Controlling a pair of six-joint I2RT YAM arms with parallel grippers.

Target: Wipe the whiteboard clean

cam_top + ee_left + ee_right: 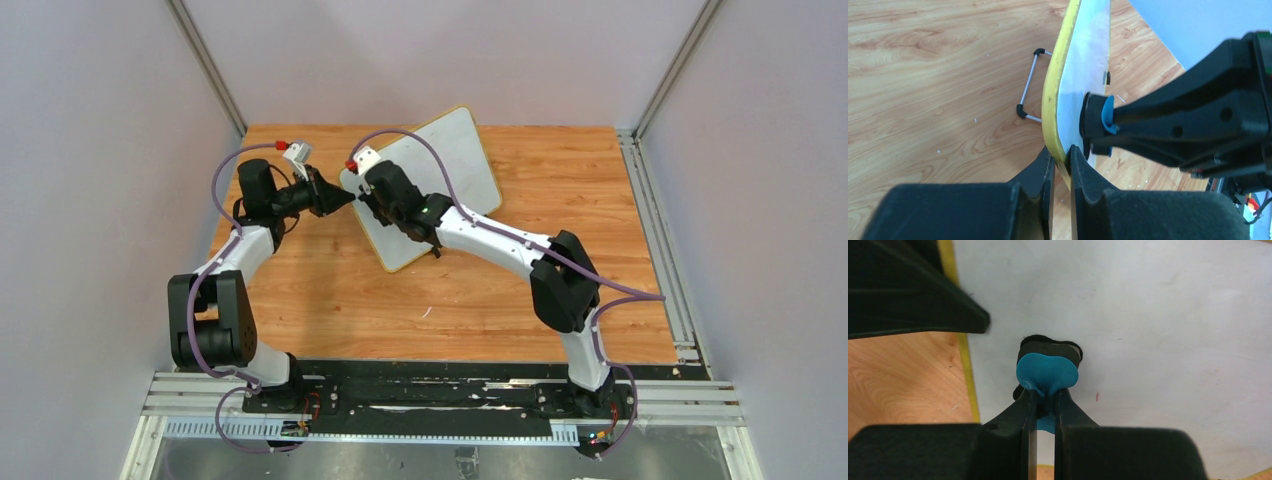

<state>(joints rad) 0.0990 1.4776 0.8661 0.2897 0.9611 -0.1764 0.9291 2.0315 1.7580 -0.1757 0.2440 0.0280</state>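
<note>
top external: the whiteboard (455, 165) stands tilted on the table (600, 300), its long axis slanting toward the far right; both arms meet at its left end. left wrist: the left gripper (1062, 156) is pinched onto the yellow frame (1050, 100), apparently steadying it. right wrist: the right gripper (1044, 399) is clamped on a blue eraser (1047, 371) pressed to the board face; a small red mark (1097, 397) lies just right of it.

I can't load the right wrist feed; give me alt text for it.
The right gripper, shut on a blue-handled eraser, holds its black pad against the whiteboard. At upper left, the left gripper meets the board's yellow frame. A tiny red speck sits just right of the eraser.
</note>
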